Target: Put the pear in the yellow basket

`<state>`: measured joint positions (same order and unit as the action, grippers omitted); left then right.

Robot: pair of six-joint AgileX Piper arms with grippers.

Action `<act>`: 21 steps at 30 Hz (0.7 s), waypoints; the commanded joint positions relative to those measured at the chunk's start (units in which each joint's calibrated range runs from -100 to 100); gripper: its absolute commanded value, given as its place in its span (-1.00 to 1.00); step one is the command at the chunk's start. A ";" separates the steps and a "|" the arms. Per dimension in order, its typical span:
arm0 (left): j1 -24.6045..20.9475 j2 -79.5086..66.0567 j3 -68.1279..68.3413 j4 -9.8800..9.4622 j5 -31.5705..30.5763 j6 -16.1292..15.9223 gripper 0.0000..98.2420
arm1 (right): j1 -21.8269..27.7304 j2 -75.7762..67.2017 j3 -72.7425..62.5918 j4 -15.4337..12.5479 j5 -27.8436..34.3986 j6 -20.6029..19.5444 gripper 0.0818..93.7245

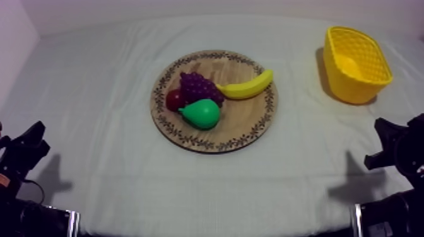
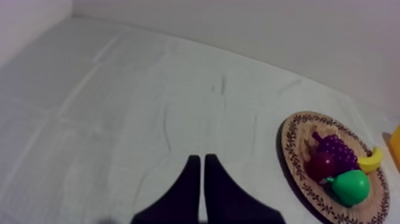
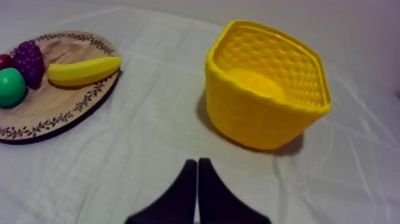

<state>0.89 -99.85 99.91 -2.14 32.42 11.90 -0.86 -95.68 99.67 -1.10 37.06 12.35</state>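
Note:
A green pear (image 1: 202, 113) lies on the round wooden board (image 1: 246, 129) near its front left, touching the purple grapes (image 1: 199, 87) behind it. The pear (image 2: 351, 186) also shows on the board (image 2: 297, 140) off to the side of my left gripper (image 2: 199, 159), whose fingers lie together over bare cloth. The yellow basket (image 1: 356, 63) stands at the back right with nothing in it. My right gripper (image 3: 197, 162) is shut a short way in front of the basket (image 3: 262, 113). The pear (image 3: 11, 86) sits at the board's far side from it.
A banana (image 1: 247, 87) lies along the board's back right, and a small red fruit (image 1: 173, 99) sits left of the grapes. Both arms rest low at the table's front corners, the left arm (image 1: 22, 154) and the right arm (image 1: 394, 148). Bare cloth surrounds the board.

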 commanded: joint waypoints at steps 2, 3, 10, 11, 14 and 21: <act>0.01 0.02 -0.02 -0.03 0.00 -0.01 -1.00 | -0.06 0.01 0.10 0.05 -0.13 -1.19 -0.99; 0.01 0.02 -0.02 -0.03 0.00 -0.01 -1.00 | -0.06 0.01 0.10 0.05 -0.13 -1.16 -0.99; 0.01 0.02 -0.02 -0.03 0.00 -0.01 -1.00 | -0.06 0.01 0.10 0.05 -0.13 -2.48 -0.99; 0.01 0.02 -0.02 -0.03 0.00 -0.01 -1.00 | -0.06 0.01 0.10 0.05 -0.13 -2.80 -0.99; 0.01 0.02 -0.02 -0.03 0.00 -0.01 -1.00 | -0.13 0.01 0.10 0.05 -0.25 -3.72 -1.00; 0.01 0.02 -0.02 -0.03 0.00 -0.01 -1.00 | -4.84 5.19 -1.55 6.77 -2.64 -7.24 -1.00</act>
<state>0.89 -99.85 99.91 -2.14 32.42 11.90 -4.11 -93.11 99.12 2.33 35.07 8.28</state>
